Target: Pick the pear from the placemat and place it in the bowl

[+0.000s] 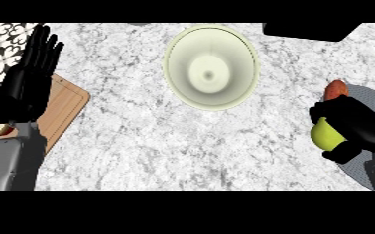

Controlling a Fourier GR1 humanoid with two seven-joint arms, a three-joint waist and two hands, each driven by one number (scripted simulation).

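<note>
The pale green bowl stands upright on the marbled bench, and nothing lies inside it. The stretch of bench between the bowl and the right robot hand carries nothing.

That robot hand is to the right of the bowl and lower in the view, at the picture's edge. Its fingers and thumb are curled round the yellow-green pear. Only the pear's left side shows, the rest being covered by the fingers. The pear is well apart from the bowl, over the edge of the grey placemat, which the picture's right edge cuts off. Whether the pear touches the mat cannot be told.

Just above this hand, on the bowl's right, lies an orange-red thing, half hidden by the hand and hard to name.

A black object sits up and right of the bowl, cut off at the top.

Far left of the bowl rests the left robot hand, fingers straight and spread, pointing up. Below it a wooden board lies partly covered by the hand and forearm.
</note>
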